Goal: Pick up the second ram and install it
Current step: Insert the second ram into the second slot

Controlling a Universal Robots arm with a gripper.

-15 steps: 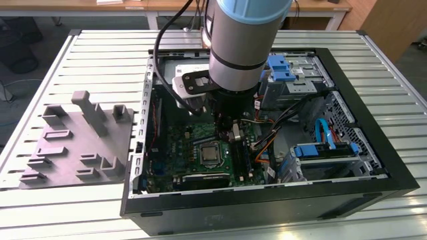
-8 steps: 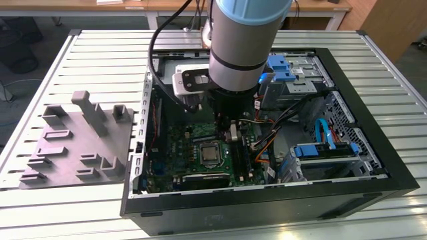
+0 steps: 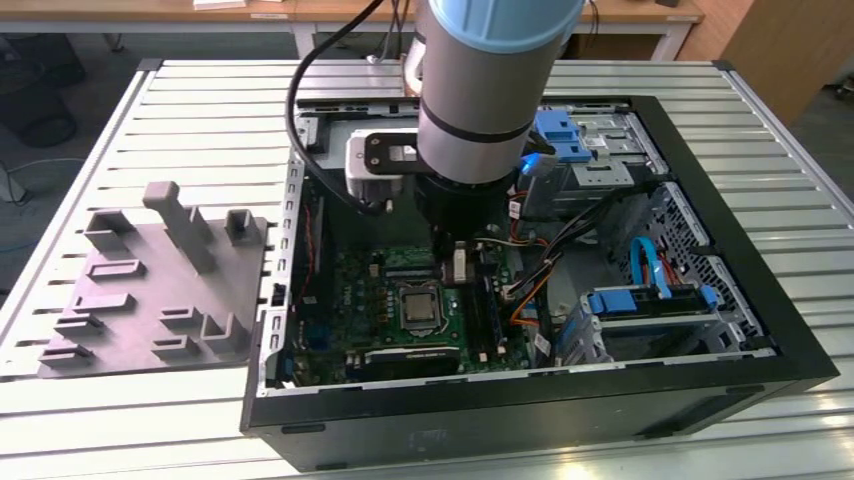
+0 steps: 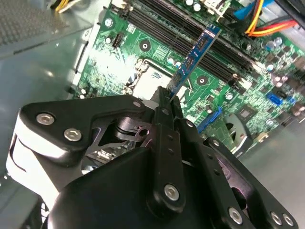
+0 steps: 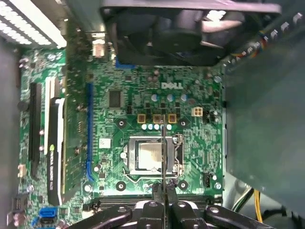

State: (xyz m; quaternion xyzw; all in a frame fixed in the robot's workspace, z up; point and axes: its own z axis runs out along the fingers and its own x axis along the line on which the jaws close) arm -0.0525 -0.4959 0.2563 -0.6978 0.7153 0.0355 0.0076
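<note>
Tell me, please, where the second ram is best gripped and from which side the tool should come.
Pinch the second ram across its two flat faces, at the edge turned away from the motherboard, coming from above. It is thin and flat, so only the faces offer purchase. The tool is shut on it this way.

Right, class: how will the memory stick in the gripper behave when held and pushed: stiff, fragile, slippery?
The second ram is probably stiff: it juts straight from the gripper without sagging. Thin edge-on in the first wrist view, it likely tolerates little sideways force. Pinched over a small area, it might pivot.
</note>
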